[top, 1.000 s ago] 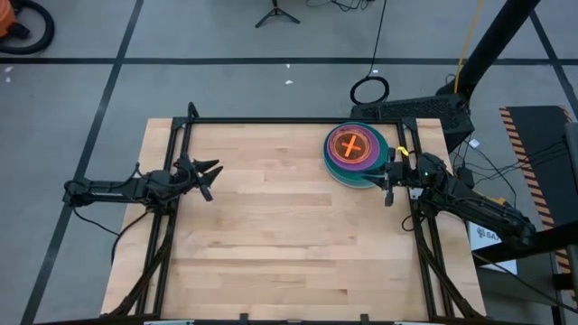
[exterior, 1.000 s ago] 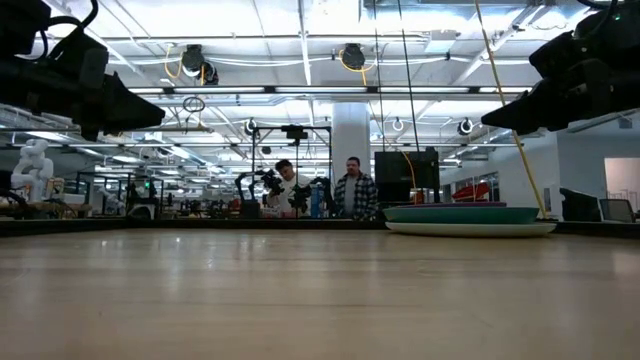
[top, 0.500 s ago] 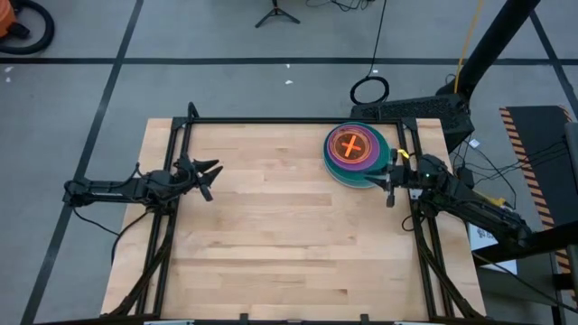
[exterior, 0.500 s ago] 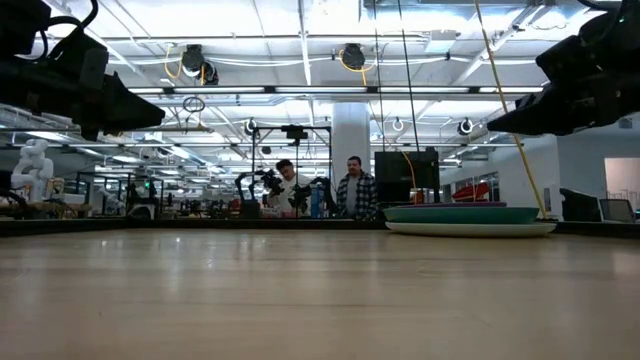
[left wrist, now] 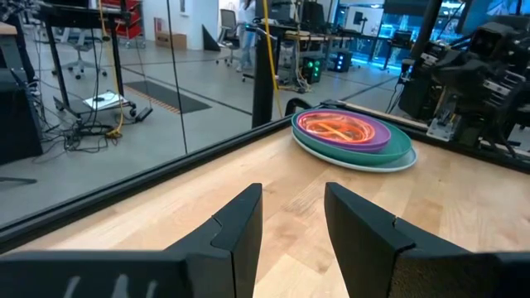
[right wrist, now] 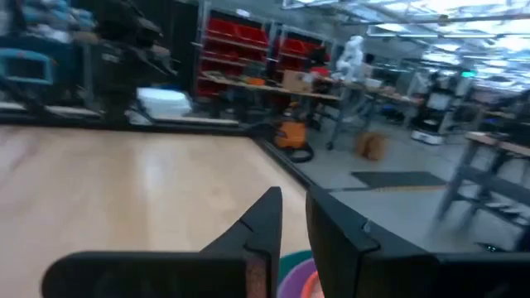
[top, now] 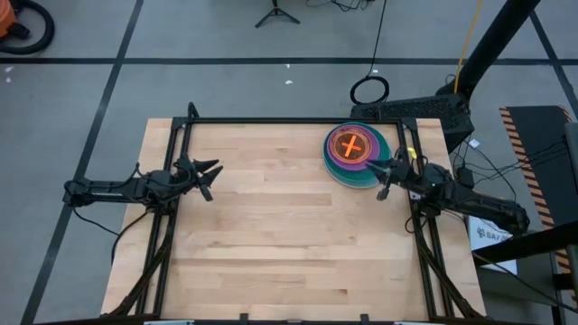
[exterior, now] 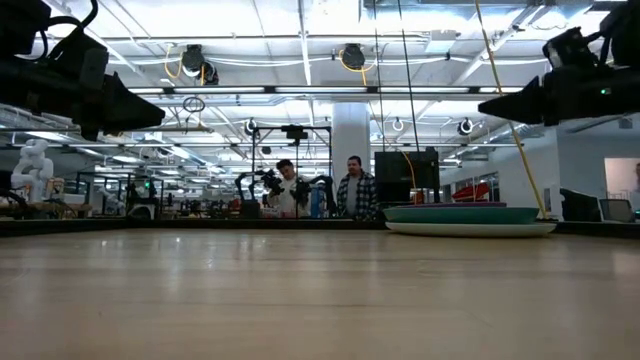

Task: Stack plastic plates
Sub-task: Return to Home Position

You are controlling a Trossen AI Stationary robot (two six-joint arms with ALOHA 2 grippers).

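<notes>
left tool over left edge of tabletop, fingers parted, empty. plastic plates all in one stack at far right corner: orange on top, purple and green rims under it, pale plate at bottom. right tool just beside stack's near-right rim, raised off tabletop, narrow gap between fingers, nothing held.

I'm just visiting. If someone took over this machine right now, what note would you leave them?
Left claw: open, empty, at the table's left edge.
Right claw: slightly open, empty, raised beside the plate stack at the right edge.
Plates: all in that one pile at the far right of the table, orange plate on top.
Done: no loose plates in view; stacking looks finished.
Left: probably only parking the right arm.
</notes>
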